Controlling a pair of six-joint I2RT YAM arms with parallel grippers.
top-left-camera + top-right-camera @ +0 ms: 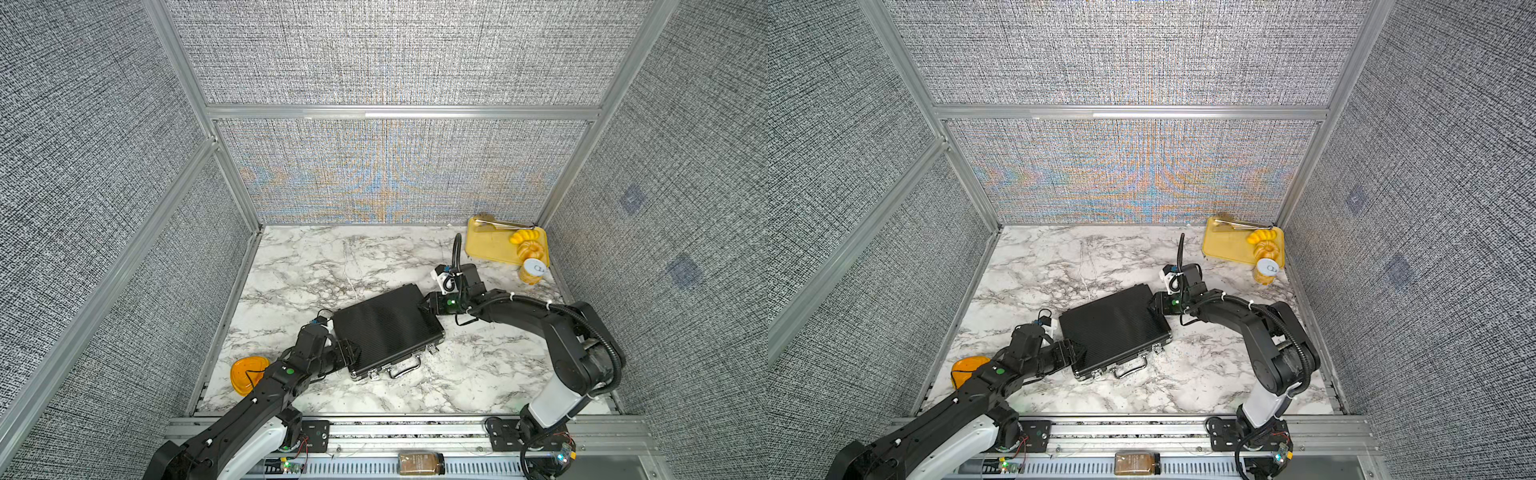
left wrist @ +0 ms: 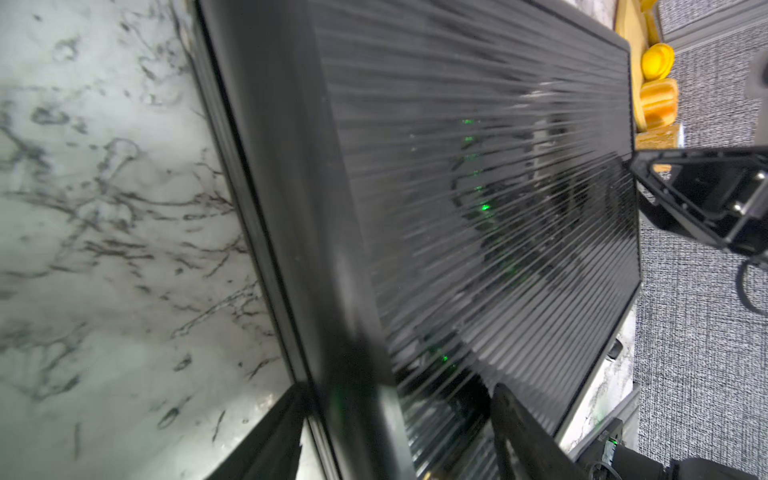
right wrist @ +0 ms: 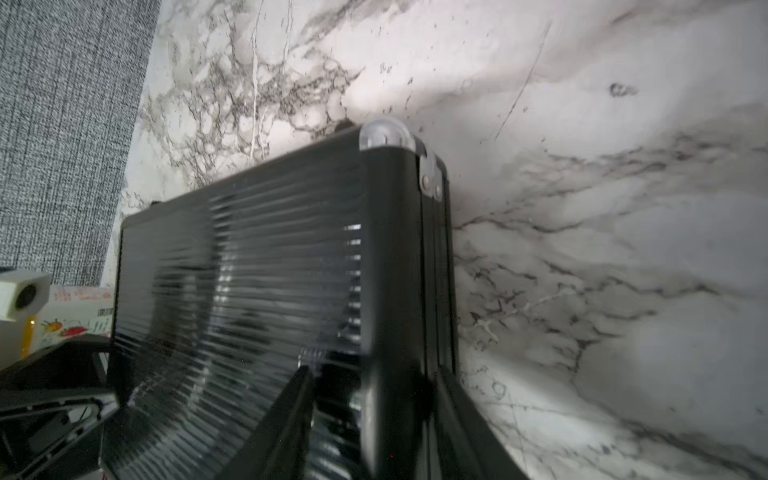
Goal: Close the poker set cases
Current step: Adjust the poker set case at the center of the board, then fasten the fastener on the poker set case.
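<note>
The case (image 1: 384, 328) lies flat, lid down, at lower centre of the frame on the worktop (image 1: 332, 257). My left fingers (image 2: 523, 436) and right fingers (image 3: 282, 424) straddle its 2 opposite ends (clamping or not, I cannot tell).

Poker set case (image 1: 384, 326) lying on table (image 1: 332, 257). Left gripper (image 1: 349, 353) sitting at case's left end, right gripper (image 1: 428, 301) at its right end. Tray (image 1: 486, 247) and jar (image 1: 532, 272) sitting behind-right of case; dish (image 1: 245, 374) lying front-left.
</note>
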